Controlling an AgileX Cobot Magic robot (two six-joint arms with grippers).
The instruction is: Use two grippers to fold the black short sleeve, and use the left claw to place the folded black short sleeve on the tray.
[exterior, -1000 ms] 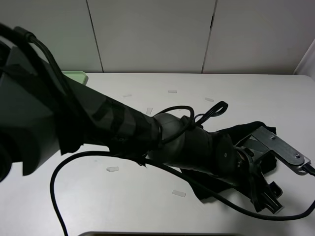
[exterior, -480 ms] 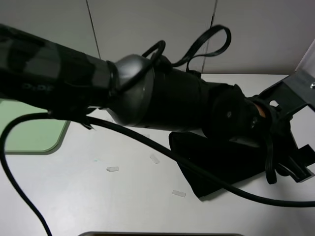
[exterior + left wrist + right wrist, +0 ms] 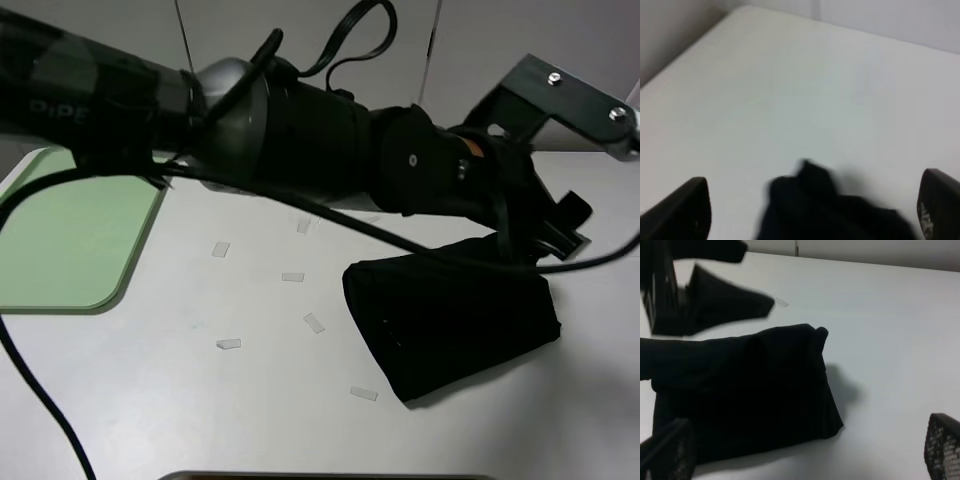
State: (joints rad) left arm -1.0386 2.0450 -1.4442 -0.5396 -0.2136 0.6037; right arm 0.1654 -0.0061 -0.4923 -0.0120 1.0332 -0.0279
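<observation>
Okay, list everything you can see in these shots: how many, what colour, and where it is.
black short sleeve: one, black, folded bundle lying on the table, right of centre.
tray: one, pale green, on the table's left side.
small scraps: several, whitish, scattered between tray and shirt.
table: one, white.
left gripper: one, black, open, raised over the shirt.
right gripper: one, black, open, near the shirt.

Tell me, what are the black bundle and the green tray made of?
The black short sleeve looks like soft matte cloth: it lies folded and creased. The tray is probably smooth pale green plastic, going by its even surface and rounded corner.
</observation>
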